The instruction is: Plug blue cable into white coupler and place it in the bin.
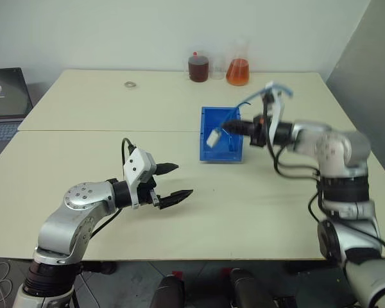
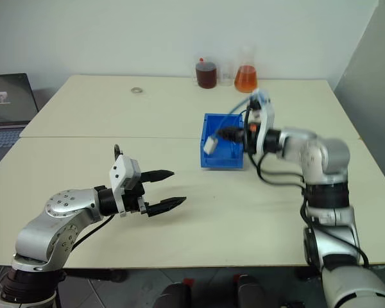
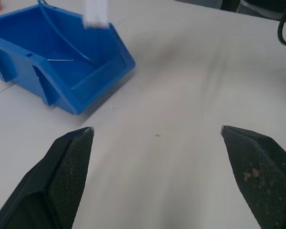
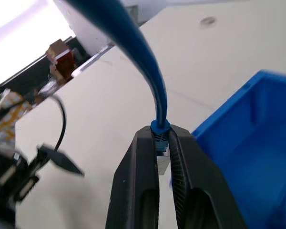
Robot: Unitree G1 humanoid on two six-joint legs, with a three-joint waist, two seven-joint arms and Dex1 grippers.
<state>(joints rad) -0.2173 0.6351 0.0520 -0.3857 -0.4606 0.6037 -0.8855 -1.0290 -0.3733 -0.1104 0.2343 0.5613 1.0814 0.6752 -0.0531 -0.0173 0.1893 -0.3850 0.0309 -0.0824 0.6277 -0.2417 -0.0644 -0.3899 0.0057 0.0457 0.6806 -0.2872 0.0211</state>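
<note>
Nearest to us, the left gripper [image 1: 174,181] hangs low over the table [image 1: 244,212], fingers spread wide, nothing btwn them. Bare tabletop lies under and ahead of it; the bin [image 1: 220,135] sits well ahead and off to the side.

Further out, the right gripper [image 4: 163,148] has its fingers pressed together, pinching the blue cable [image 4: 143,62] right at its plug end. The cable arcs up and back over the wrist. The white coupler [image 1: 213,138] hangs at that gripper's tip, over the bin's open top and above its floor. We judge the plug is already seated in the coupler, tho the join itself is hidden btwn the fingers. A stretch of thin blue cable lies inside the bin already.

Step in hand, as we read it: lower the coupler into the bin and let go. To do it well, we'd bring the tip down inside the walls before opening, so the coupler doesn't bounce off the rim. The loop behind the wrist is long and springy and could drag the coupler out, so feed the slack in too.

Far beyond both grippers: a silver ring [image 1: 129,83], a dark jar [image 1: 198,67], an orange flask [image 1: 238,70], and a laptop [image 1: 6,96] past the table edge.

No readable brand, label or writing anywhere.
</note>
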